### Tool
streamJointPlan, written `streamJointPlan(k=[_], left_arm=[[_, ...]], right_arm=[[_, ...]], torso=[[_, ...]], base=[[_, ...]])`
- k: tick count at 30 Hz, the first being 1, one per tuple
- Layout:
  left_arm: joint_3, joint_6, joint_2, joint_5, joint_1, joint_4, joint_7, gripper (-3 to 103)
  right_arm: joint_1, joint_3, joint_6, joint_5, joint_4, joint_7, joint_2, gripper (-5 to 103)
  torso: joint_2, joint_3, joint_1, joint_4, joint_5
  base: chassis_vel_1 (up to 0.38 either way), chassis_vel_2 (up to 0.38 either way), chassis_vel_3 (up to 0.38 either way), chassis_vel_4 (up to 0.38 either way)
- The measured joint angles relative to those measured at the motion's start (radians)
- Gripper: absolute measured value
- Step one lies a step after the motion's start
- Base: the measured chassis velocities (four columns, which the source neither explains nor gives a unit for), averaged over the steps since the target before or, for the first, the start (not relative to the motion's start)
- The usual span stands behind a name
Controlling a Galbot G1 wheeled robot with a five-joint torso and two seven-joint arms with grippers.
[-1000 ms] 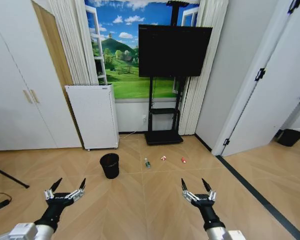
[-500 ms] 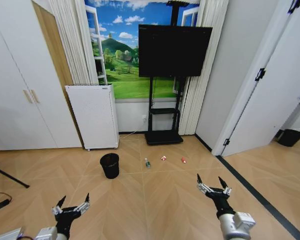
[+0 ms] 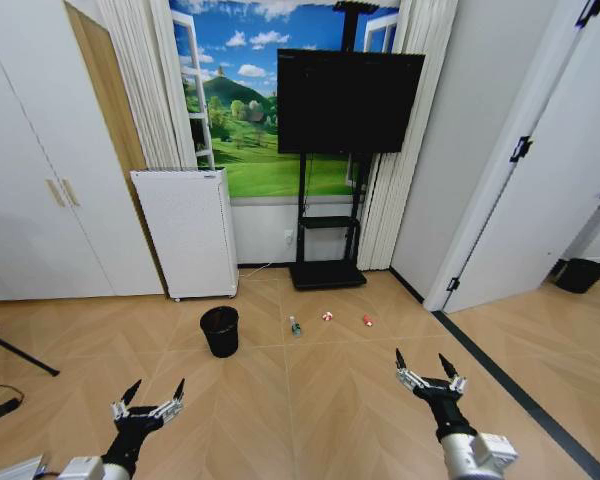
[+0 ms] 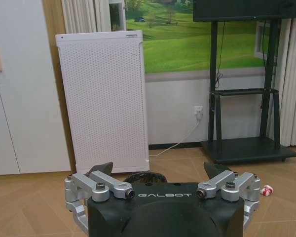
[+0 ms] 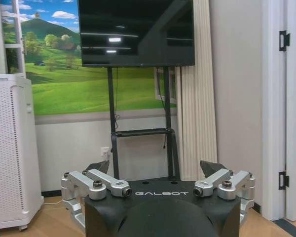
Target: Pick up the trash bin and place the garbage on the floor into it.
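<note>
Down at the near left of the head view, the left gripper (image 3: 153,394) hangs low over bare wooden floor (image 3: 280,400), its two dark pointed fingers spread wide with nothing between them. Ahead of it and a touch to its right stands the trash bin (image 3: 219,331), small, round and black, upright on the floor and well apart from those fingertips. From the left wrist view, the bin's dark rim (image 4: 145,177) peeks just over the gripper body, between the splayed fingers (image 4: 101,169). Beyond the bin, against the wall, sits the white perforated appliance (image 3: 187,232).

Moving right past the bin, the garbage lies in a loose row on the floor: first the clear bottle (image 3: 294,326) with its green label, just beside the bin's right; then the red-and-white wrapper wad (image 3: 327,316); then the small red packet (image 3: 367,320). All three are apart from one another and none is touched by either gripper. The left wrist view catches one red-and-white scrap (image 4: 267,190) past that gripper's far finger; which item it is, hard to tell.

Behind the litter stands the black TV stand (image 3: 328,240) carrying the dark screen.

On the near right, the right gripper (image 3: 427,366) is also held low, fingers apart and empty, with the red packet ahead of it and somewhat to its left, well clear.
</note>
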Motion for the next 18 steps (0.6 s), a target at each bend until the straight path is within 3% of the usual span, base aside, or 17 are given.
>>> streamJointPlan(k=[9,18], left_arm=[[0.003,-0.005,0.002,0.0,0.003,-0.007,0.006,100],[0.002,-0.01,0.003,0.0,0.006,-0.007,0.01,100]], right_arm=[[-0.012,0.004,0.01,-0.01,-0.002,-0.011,0.006,100],[-0.022,0.005,0.034,-0.033,-0.006,-0.009,0.019,100]], torso=[[0.0,0.0,0.0,0.0,-0.0001],[0.0,0.0,0.0,0.0,0.0003]], base=[[-0.041,0.028,0.04,-0.021],[-0.184,0.177,0.174,-0.183]])
